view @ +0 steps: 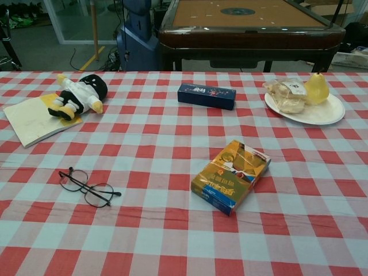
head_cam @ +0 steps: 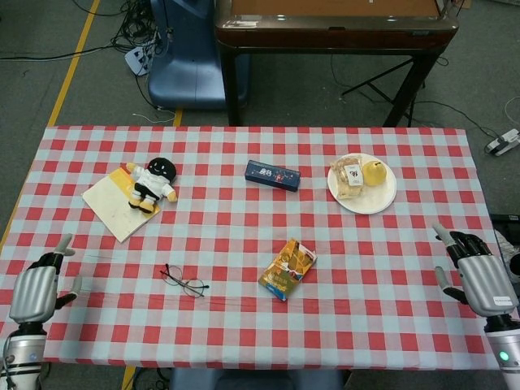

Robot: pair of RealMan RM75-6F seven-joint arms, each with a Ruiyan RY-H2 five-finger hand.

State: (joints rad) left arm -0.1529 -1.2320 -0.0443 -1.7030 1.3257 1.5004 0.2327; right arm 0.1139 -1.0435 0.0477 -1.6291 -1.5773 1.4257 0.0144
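Note:
My left hand (head_cam: pixel 36 288) hovers at the table's left front edge, fingers apart, holding nothing; the chest view does not show it. A pair of thin-rimmed glasses (head_cam: pixel 184 282) (view: pixel 86 187) lies on the checked cloth to its right, well apart from it. My right hand (head_cam: pixel 475 276) is over the table's right front corner, open and empty, seen only in the head view. An orange and blue box (head_cam: pixel 288 269) (view: pixel 231 175) lies near the middle front.
A plush doll (head_cam: pixel 151 182) (view: pixel 78 94) lies on a pale notebook (head_cam: pixel 114 207) (view: pixel 31 120) at the back left. A dark blue box (head_cam: pixel 272 175) (view: pixel 206 95) sits mid-back. A white plate (head_cam: pixel 382 199) (view: pixel 328 113) carries a pear (head_cam: pixel 373 171) (view: pixel 316 88) and wrapped bread (head_cam: pixel 348 177) (view: pixel 286 95). A wooden table (head_cam: pixel 333 28) stands beyond.

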